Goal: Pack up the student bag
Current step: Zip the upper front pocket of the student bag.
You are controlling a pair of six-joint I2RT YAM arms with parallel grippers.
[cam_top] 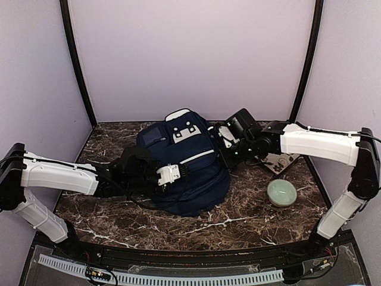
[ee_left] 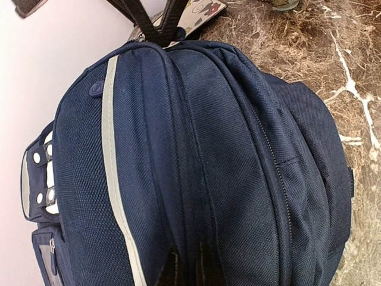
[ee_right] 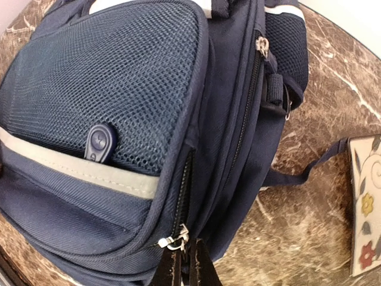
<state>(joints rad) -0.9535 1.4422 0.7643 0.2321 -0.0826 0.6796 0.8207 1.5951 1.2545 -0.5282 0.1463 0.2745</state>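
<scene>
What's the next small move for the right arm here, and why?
Probably slide the metal zip pull along its track with the right pincer: its tips meet right at that pull, and the backpack looks zipped shut, so nothing can go in.

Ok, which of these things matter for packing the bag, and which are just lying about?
Job: student bag, left gripper and right gripper at it, likely the flower-patterned flat item.
Lying about: green bowl.

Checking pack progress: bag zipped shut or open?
Shut, as far as visible: the bag shows no lining from above, and the zips in both wrist views run closed.
</scene>
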